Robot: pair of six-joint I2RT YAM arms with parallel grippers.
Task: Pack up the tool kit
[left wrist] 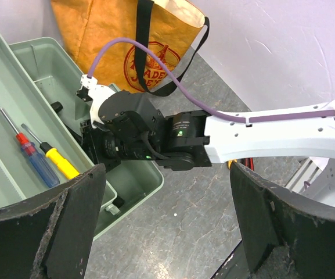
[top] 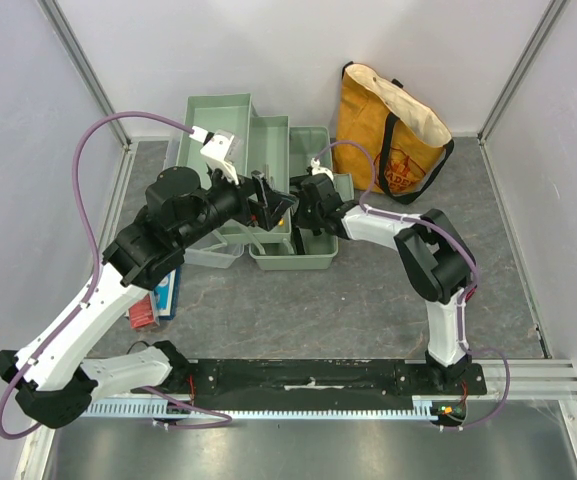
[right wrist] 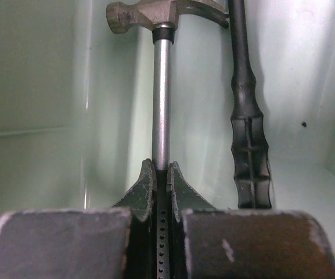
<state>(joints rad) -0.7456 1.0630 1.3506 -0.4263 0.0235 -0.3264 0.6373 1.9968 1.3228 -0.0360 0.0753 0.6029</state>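
The sage-green toolbox (top: 220,118) stands open at the back, trays folded out. In the right wrist view my right gripper (right wrist: 161,174) is shut on the black perforated handle of a hammer (right wrist: 161,99), held inside the box's deep compartment (right wrist: 39,87). A black-handled tool (right wrist: 248,133) lies beside it. My left gripper (left wrist: 167,200) is open and empty, hovering high above the box's trays. A red-and-blue screwdriver (left wrist: 31,154) and a yellow-handled one (left wrist: 60,163) lie in a tray. From above, both grippers meet over the box: left (top: 273,205), right (top: 300,205).
A mustard-yellow tote bag (top: 388,130) stands at the back right, also in the left wrist view (left wrist: 115,40). Red and blue flat packets (top: 158,300) lie left of the box, partly under my left arm. White walls close in the table.
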